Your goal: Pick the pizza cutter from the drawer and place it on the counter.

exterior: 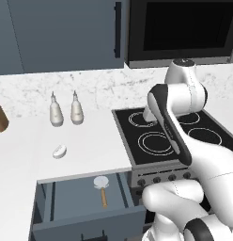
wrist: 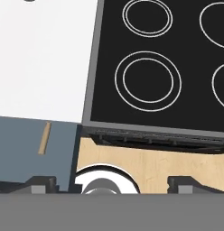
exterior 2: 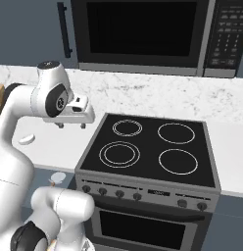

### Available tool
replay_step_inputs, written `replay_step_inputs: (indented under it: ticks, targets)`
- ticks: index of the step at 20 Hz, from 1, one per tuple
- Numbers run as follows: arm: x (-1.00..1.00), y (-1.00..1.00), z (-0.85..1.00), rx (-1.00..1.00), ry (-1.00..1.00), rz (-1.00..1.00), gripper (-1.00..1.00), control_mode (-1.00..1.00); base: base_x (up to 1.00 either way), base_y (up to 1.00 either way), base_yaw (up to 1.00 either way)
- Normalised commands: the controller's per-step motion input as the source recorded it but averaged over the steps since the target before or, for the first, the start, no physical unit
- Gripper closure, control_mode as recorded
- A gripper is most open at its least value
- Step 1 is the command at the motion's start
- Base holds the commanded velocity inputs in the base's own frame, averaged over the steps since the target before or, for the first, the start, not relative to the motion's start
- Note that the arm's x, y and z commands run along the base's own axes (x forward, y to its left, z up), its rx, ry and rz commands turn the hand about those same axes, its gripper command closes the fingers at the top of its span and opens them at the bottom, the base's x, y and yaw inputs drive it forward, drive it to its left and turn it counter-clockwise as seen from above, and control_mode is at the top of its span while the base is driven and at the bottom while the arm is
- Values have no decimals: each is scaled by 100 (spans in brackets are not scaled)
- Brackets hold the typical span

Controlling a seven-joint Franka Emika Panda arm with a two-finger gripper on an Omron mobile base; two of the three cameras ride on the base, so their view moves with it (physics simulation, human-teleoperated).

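The pizza cutter lies in the open drawer, its round pale wheel toward the counter and its tan handle toward the blue front panel. From the right base, its wheel peeks out beside my arm. In the hand view, only its tan handle shows, on the drawer floor below the counter edge. My gripper hangs open and holds nothing, high above the seam between counter and stove, well above and right of the drawer. Its fingertips stand wide apart.
Two white pointed-top bottles stand at the back of the counter, with a small white oval lump in front of them. The black four-ring stove sits to the right, a microwave above it, and blue cabinets at upper left.
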Motion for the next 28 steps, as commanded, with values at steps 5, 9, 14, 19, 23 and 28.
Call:
replay_step_inputs:
  ticks: [5,9,14,19,23,28]
  targets:
    - [0,-9,-4,0,0,1,-100,100,0,-15,2]
    - [0,0,0,0,0,0,-100,100,0,-34,4]
    - [0,0,0,0,0,0,-100,100,0,-36,7]
    - [0,0,0,0,0,0,-100,100,0,-69,12]
    - [0,0,0,0,0,0,-100,100,-2,-12,20]
    - [-29,20,-5,-6,0,20,-100,-100,-29,17,22]
